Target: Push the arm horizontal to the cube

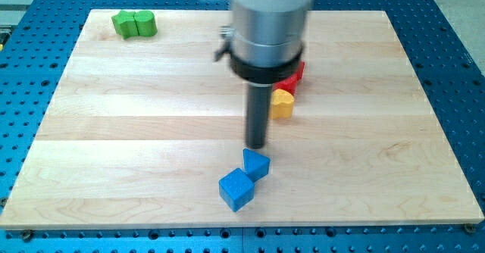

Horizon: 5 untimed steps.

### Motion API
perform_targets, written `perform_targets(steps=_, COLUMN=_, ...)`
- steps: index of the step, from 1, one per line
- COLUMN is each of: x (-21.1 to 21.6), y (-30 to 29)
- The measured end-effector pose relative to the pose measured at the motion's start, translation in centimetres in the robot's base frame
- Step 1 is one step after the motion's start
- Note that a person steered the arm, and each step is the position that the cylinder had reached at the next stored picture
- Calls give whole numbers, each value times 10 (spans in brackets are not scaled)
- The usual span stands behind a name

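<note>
My tip (257, 146) rests on the wooden board just above a blue block (256, 163), very close to its top edge. A blue cube (236, 189) sits touching that block at its lower left. A yellow heart-shaped block (282, 103) lies to the upper right of the tip, beside the rod. A red block (292, 76) sits just above the yellow one, partly hidden by the arm's grey body.
A green block (134, 23) lies near the board's top left corner. The wooden board (114, 147) sits on a blue perforated table (455, 41). The arm's wide body (269, 26) hides the top middle of the board.
</note>
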<state>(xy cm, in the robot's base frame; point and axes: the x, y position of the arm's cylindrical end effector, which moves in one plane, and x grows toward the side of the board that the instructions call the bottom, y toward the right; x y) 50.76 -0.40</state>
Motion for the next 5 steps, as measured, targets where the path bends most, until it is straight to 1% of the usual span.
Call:
perform_targets(steps=1, x=-7, y=-41)
perform_targets(steps=2, x=-8, y=-105)
perform_targets(steps=3, x=-8, y=-152)
perform_targets(steps=5, x=-8, y=-229)
